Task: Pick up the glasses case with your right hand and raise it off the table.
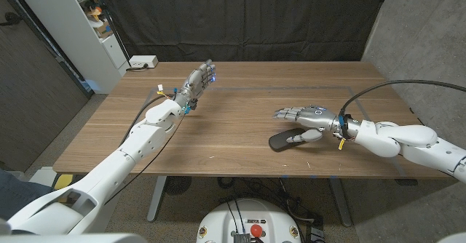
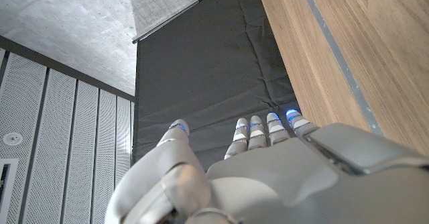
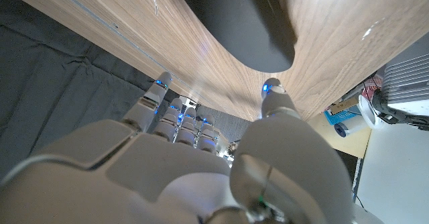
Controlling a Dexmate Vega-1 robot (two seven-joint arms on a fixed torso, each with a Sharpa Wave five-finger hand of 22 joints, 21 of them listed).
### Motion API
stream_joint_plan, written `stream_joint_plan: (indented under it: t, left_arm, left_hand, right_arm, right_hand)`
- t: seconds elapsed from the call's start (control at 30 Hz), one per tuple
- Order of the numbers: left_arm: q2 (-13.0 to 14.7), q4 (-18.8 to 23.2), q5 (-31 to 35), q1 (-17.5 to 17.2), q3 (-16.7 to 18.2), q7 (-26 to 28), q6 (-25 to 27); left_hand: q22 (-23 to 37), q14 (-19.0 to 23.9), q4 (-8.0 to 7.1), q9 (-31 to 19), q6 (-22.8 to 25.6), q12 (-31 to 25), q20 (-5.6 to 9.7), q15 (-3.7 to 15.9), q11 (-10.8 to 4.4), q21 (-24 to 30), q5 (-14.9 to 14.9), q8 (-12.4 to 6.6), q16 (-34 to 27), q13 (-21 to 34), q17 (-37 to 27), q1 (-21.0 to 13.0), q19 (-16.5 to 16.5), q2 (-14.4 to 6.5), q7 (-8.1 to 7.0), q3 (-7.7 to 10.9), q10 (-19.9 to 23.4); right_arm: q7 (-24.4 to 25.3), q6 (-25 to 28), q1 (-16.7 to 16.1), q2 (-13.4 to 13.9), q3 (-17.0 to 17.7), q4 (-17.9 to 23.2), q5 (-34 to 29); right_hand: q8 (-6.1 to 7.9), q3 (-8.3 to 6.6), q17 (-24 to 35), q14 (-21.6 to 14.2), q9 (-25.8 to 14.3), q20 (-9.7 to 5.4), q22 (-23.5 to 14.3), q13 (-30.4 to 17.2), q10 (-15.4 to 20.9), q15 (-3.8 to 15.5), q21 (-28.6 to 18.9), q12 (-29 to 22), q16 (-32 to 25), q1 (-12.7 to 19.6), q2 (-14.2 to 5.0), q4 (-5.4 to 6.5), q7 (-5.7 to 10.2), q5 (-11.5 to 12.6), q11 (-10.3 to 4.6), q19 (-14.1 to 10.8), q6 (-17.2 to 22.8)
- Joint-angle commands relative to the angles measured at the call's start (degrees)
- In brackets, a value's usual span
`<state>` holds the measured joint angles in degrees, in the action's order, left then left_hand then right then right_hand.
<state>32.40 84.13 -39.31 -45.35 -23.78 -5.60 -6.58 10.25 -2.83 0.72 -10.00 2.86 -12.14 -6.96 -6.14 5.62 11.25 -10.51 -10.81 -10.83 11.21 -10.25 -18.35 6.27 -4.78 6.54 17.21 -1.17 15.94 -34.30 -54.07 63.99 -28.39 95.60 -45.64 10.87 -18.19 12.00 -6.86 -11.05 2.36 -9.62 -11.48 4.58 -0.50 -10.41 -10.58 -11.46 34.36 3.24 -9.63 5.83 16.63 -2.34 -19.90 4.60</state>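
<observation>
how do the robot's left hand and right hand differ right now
The left hand reaches out toward the table's far side, with nothing near it; the right hand hovers over the dark glasses case, thumb beside it. The left hand's fingers lie together, the right hand's too. Both hold nothing.

Bare wood is seen on all sides of the glasses case (image 1: 285, 140) on the table (image 1: 240, 112). The right hand (image 1: 306, 118) is held just over its right end (fingers together). The left hand (image 1: 198, 79) is kept well apart.
</observation>
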Motion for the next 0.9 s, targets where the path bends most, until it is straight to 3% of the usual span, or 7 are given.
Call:
stream_joint_plan:
  t: [0.03,0.9]
  left_arm:
    - [-0.78,-1.62,0.30,0.74,-0.23,-0.43,-0.69]
    - [-1.42,-3.64,-0.18,1.42,-0.47,-1.12,-0.09]
  left_hand:
    - [0.20,0.06,0.30,-0.24,0.08,-0.04,-0.52,-0.06,0.21,0.19,-0.03,0.10,-0.02,0.09,-0.24,0.05,0.08,-0.39,0.16,0.14,0.17]
    - [0.20,0.06,0.41,-0.24,0.15,-0.06,-0.77,-0.05,0.22,0.20,-0.03,0.08,-0.03,0.09,-0.25,0.13,0.12,-0.45,0.10,0.13,0.22]
  right_arm:
    - [-1.64,-1.59,2.01,-0.20,-1.72,-2.57,0.27]
    - [-5.81,-2.99,4.72,-0.97,-3.92,-5.18,-0.11]
  right_hand:
    - [0.20,-0.54,0.06,0.03,-0.23,0.11,-0.10,-0.15,-0.07,-0.18,-0.16,-0.44,-0.15,0.54,-0.07,0.01,0.17,0.56,0.21,0.32,-0.38]
    - [0.11,-0.66,0.14,0.40,-0.25,0.23,-0.10,-0.17,-0.74,-0.29,-0.19,-0.37,-0.16,1.09,0.19,0.22,0.18,0.78,0.19,0.56,-1.05]
